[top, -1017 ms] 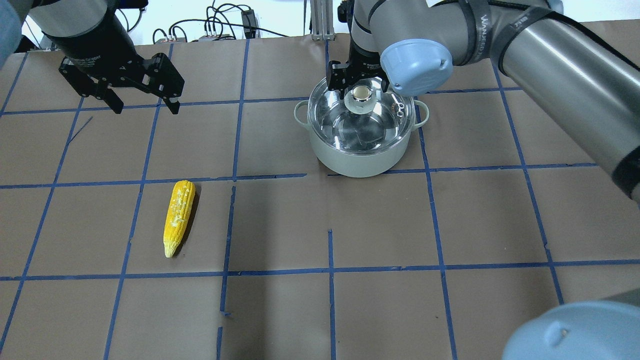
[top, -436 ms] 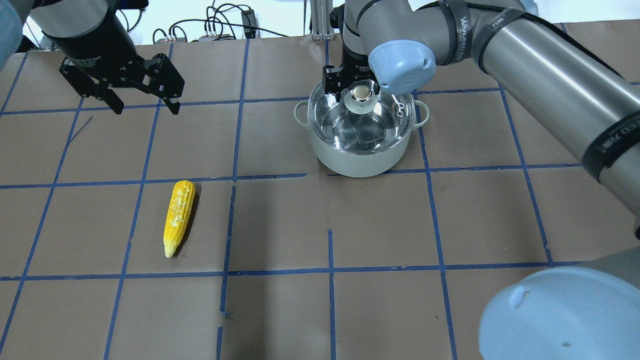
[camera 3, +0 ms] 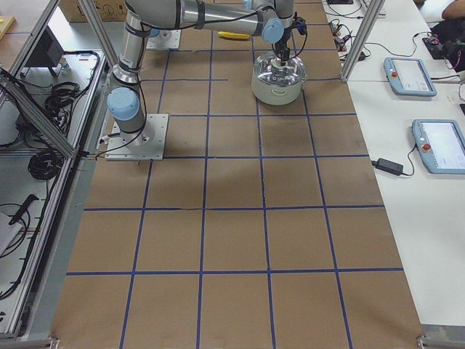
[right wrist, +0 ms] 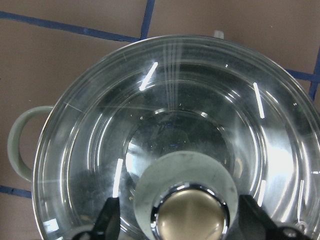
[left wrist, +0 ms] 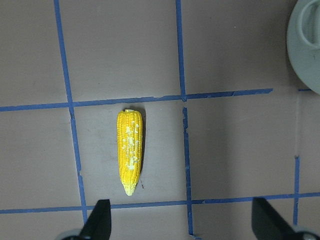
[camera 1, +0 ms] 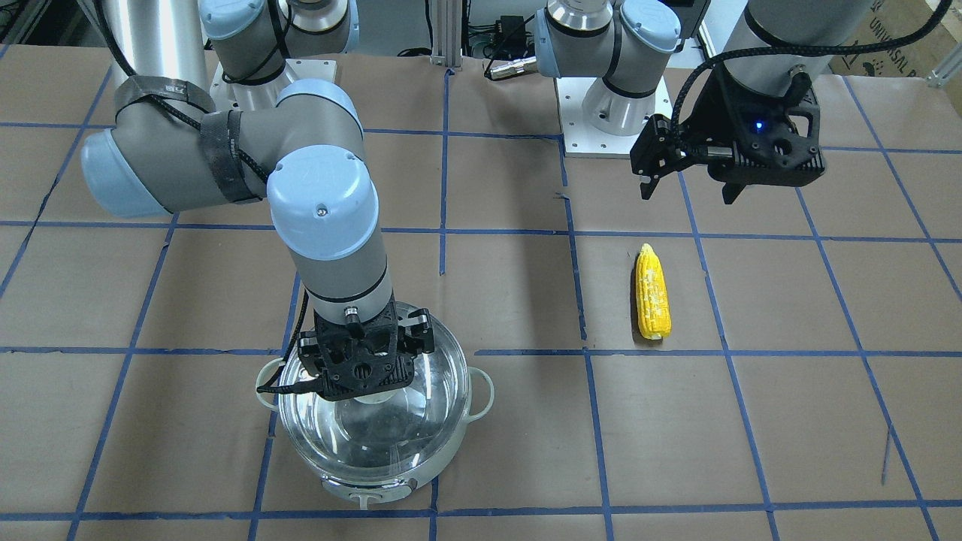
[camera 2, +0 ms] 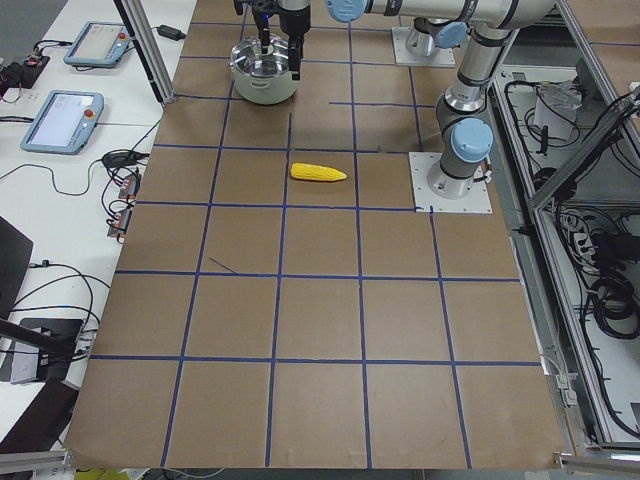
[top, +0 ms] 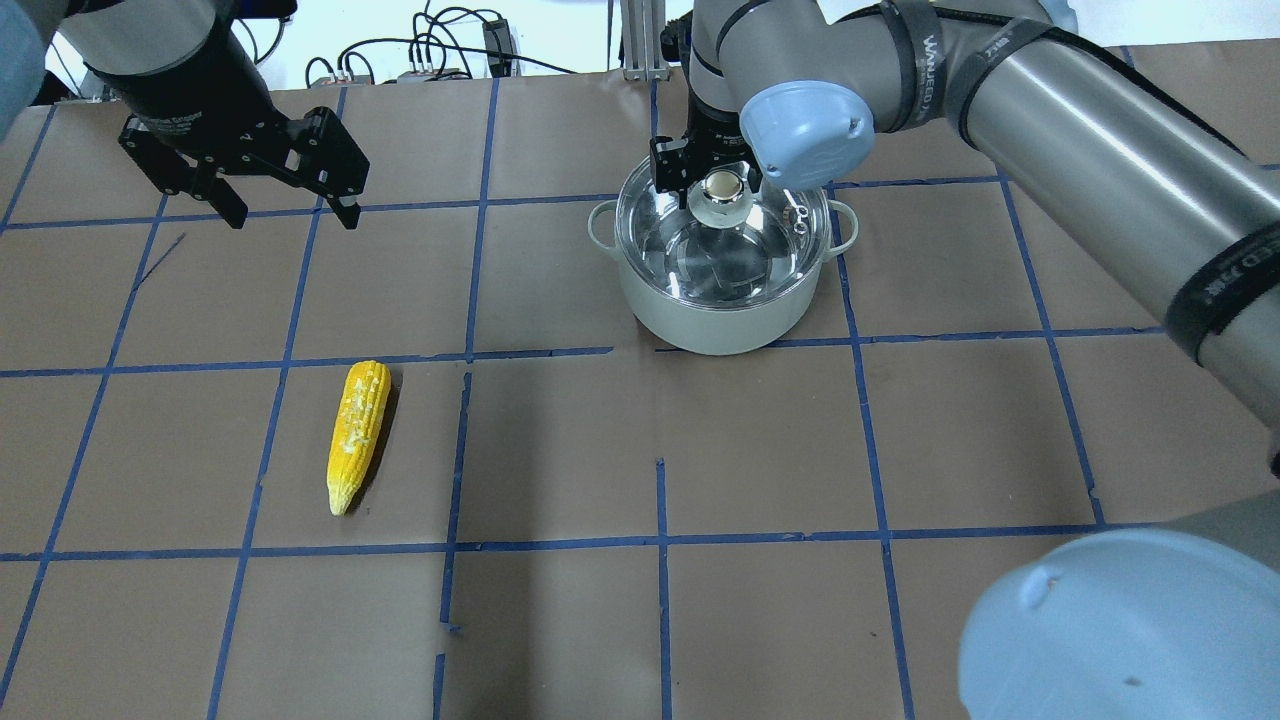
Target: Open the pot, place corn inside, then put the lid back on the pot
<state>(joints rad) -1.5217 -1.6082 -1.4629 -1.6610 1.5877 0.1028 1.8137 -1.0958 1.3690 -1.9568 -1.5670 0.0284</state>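
Grey right arm [camera 1: 323,248] folds steeply down in front view; right gripper [camera 1: 366,387] hangs vertical over lid [camera 1: 391,436], seated on pot [camera 1: 432,473]. Overhead: left gripper [top: 295,215] hovers spread, well apart from corn [top: 357,435] lying flat on table [top: 560,450]. Right wrist: fingers [right wrist: 107,220] spread, straddling knob [right wrist: 190,217], gaps either side.

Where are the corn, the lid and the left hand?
corn [top: 358,435], overhead view, middle of the cob.
lid [top: 722,186], overhead view, top of its knob.
left hand [top: 292,219], overhead view, midway between its fingertips.
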